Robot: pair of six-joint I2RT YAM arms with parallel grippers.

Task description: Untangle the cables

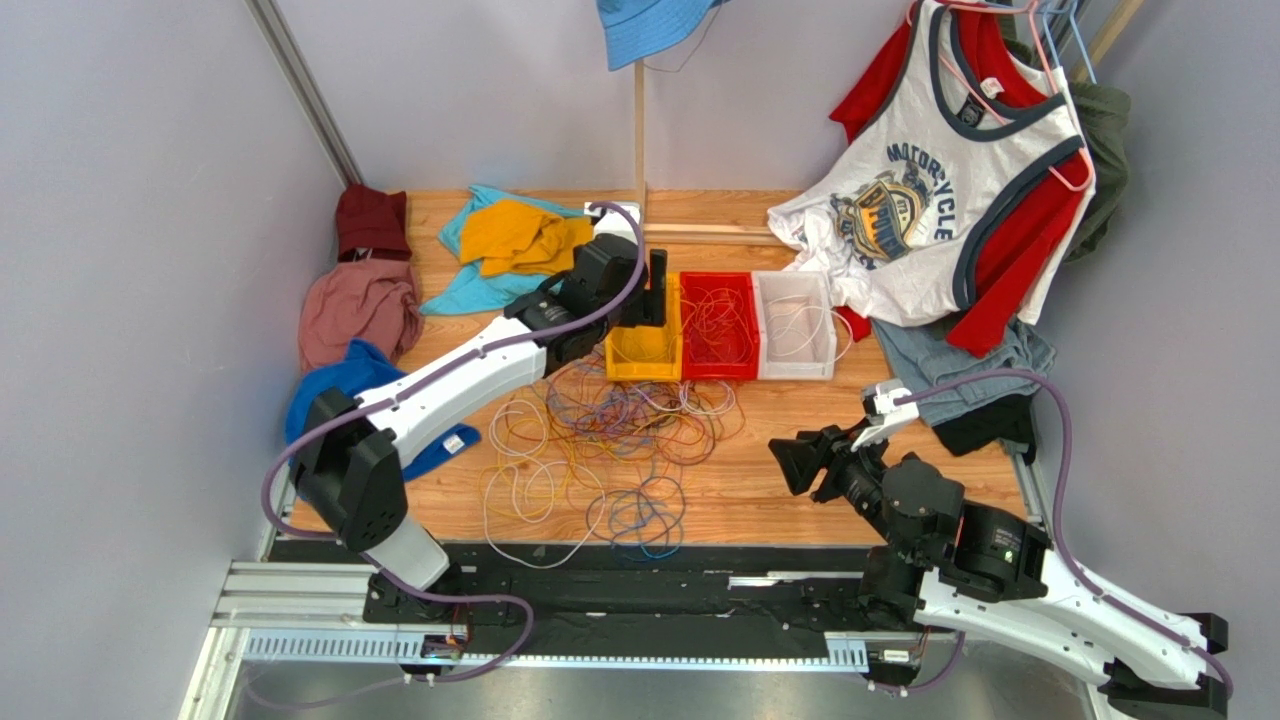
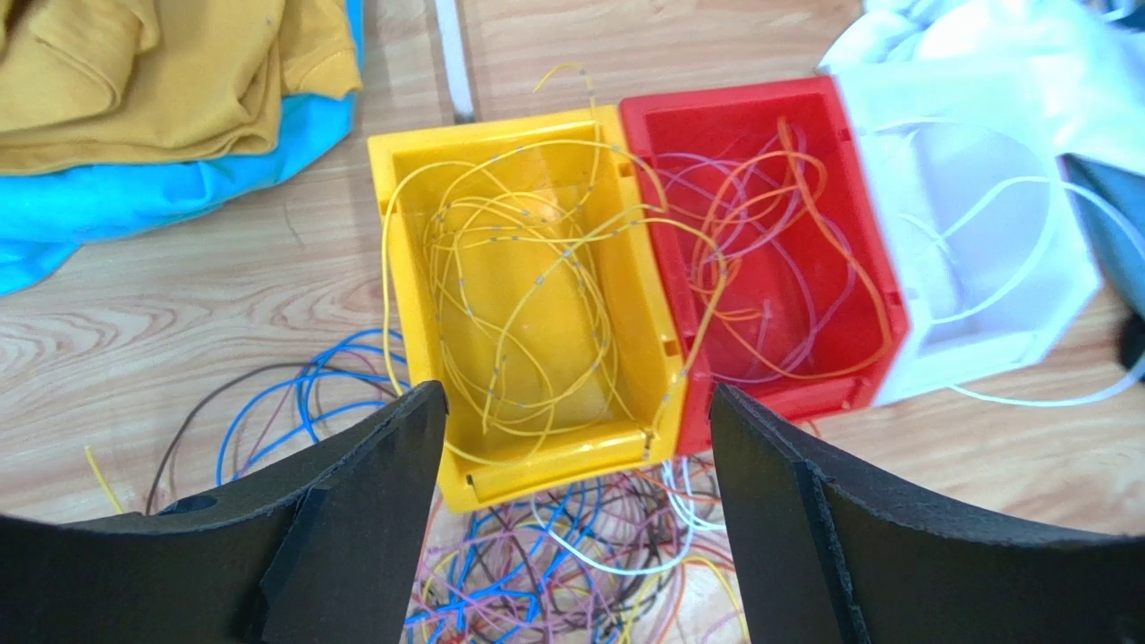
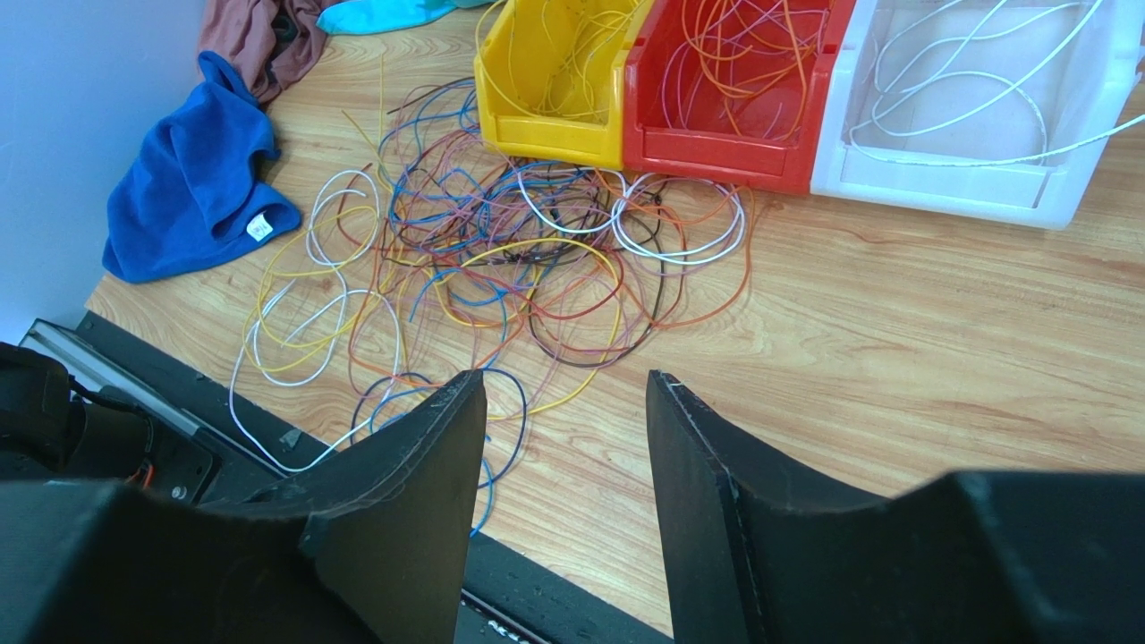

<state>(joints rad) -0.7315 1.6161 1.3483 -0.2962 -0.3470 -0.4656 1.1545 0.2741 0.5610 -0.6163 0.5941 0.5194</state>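
Note:
A tangle of thin cables (image 1: 616, 435) in blue, purple, yellow, orange, white and brown lies on the wooden table in front of three bins. The yellow bin (image 2: 551, 472) holds yellow cables (image 2: 531, 289). Orange and purple ones lie in the red bin (image 2: 786, 396), white ones in the white bin (image 2: 981, 356). My left gripper (image 2: 575, 392) hangs open above the yellow bin with nothing between its fingers. Over bare wood right of the tangle (image 3: 511, 255), my right gripper (image 3: 565, 379) stands open and empty.
Clothes ring the table: a blue cloth (image 1: 338, 393) at the left, yellow and teal shirts (image 1: 511, 240) at the back, a hanging tank top (image 1: 932, 180) and a grey garment (image 1: 962, 375) at the right. A wooden post (image 1: 639, 135) stands behind the bins. A black rail (image 1: 601, 578) runs along the near edge.

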